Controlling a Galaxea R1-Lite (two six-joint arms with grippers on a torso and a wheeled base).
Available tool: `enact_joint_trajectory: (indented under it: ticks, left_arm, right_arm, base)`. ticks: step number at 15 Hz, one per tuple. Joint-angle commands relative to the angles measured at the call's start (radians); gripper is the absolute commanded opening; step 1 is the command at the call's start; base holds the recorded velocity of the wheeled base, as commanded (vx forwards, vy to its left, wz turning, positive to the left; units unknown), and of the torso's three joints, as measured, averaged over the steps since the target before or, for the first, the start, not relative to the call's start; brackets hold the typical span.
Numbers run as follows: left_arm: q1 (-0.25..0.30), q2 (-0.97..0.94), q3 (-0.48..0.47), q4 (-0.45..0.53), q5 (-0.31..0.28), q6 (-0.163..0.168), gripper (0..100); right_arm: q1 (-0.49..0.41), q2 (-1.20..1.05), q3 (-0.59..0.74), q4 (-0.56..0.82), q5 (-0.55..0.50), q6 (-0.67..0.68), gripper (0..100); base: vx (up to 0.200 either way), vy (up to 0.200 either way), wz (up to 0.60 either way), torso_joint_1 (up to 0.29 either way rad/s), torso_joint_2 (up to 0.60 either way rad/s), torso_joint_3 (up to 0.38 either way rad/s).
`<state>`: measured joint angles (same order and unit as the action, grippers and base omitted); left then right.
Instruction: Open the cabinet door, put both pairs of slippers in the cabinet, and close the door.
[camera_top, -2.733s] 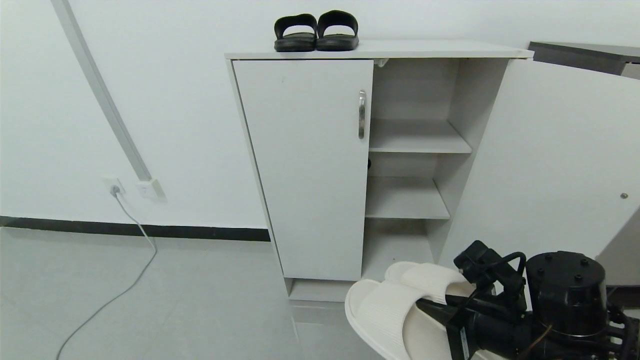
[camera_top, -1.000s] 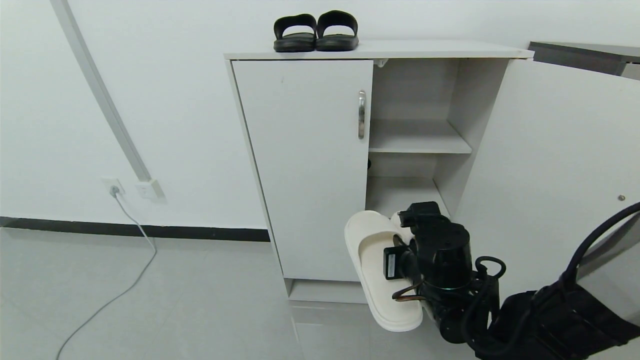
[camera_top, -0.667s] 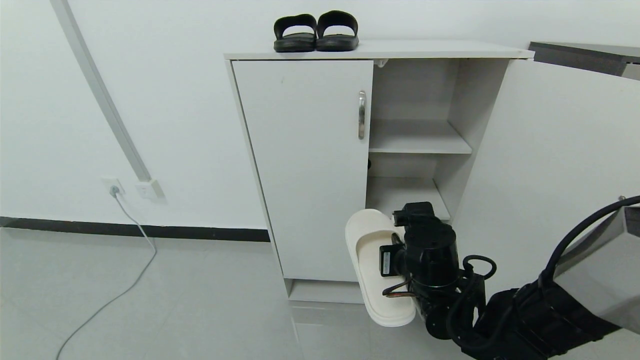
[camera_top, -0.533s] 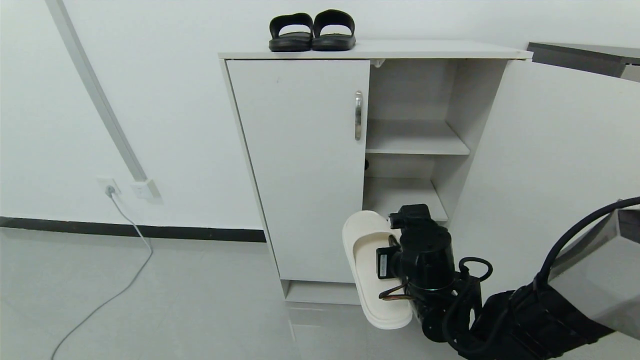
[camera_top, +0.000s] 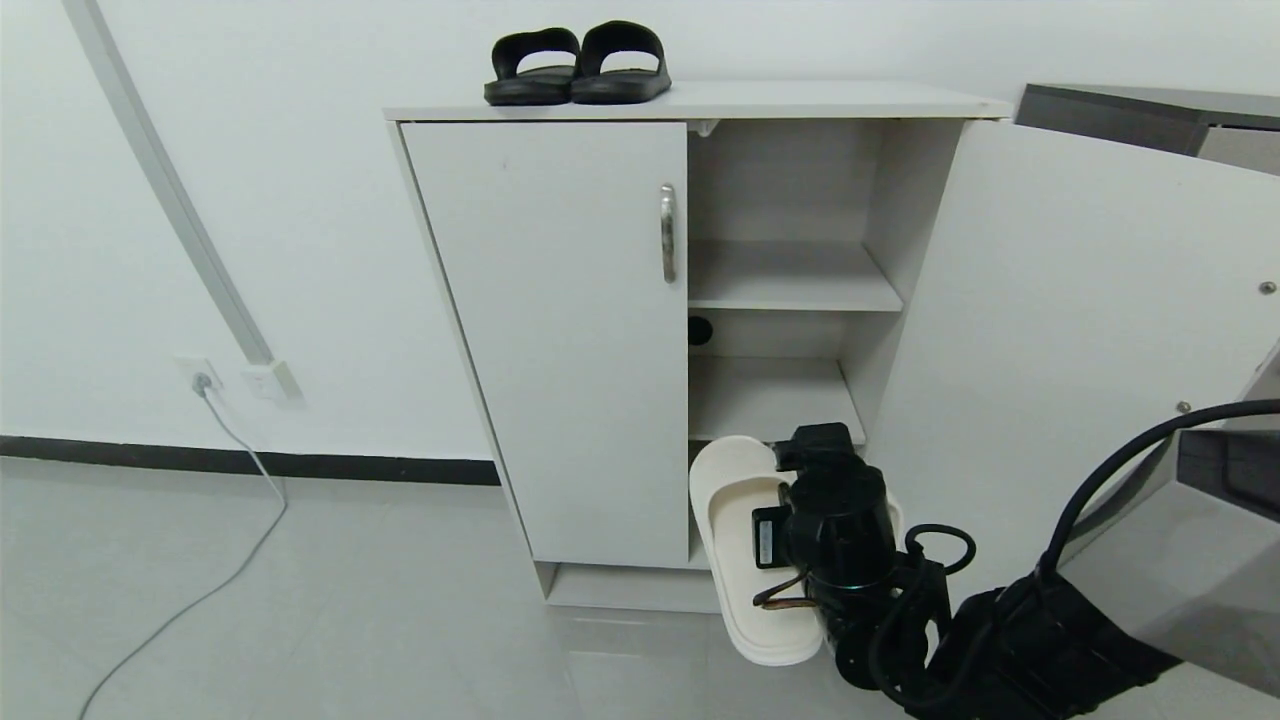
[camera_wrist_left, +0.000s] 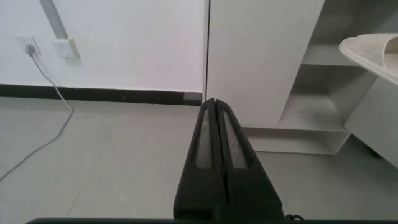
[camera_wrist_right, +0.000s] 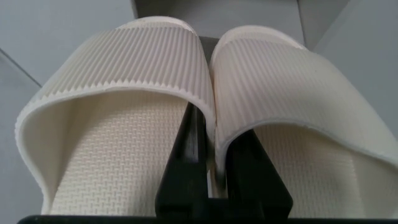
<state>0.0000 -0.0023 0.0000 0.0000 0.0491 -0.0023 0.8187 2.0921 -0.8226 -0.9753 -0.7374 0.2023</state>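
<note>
— At lower centre-right of the head view, why were the white slippers (camera_top: 735, 520) carried as one?
— The right pincer (camera_wrist_right: 214, 177) was clamped on their touching inner sides, so one grip held the pair, toes toward the cabinet's (camera_top: 820, 100) open bottom bay.
— And the black slippers (camera_top: 578, 62)?
— On the cabinet top, upper centre, waiting. The left pincer (camera_wrist_left: 216, 140) was shut together, empty; the door (camera_top: 1060, 330) stood wide.

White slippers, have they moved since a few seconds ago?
Yes. The white slippers, in the right gripper, have come forward toward the cabinet, toes now near its lower shelf.
</note>
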Motion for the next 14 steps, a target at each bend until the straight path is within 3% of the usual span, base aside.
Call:
enact_joint_trajectory:
  ticks: [1, 14]
  left_arm:
    - [0.0, 0.002, 0.0, 0.0, 0.001, -0.004, 0]
    - [0.0, 0.002, 0.0, 0.0, -0.005, 0.001, 0]
  right_arm:
    - [-0.001, 0.023, -0.004, 0.0, 0.0, 0.0, 0]
    - [-0.004, 0.101, -0.081, 0.0, 0.001, -0.003, 0]
  base:
    - [0.0, 0.0, 0.0, 0.0, 0.0, 0.0]
    - [0.0, 0.0, 0.0, 0.0, 0.0, 0.0]
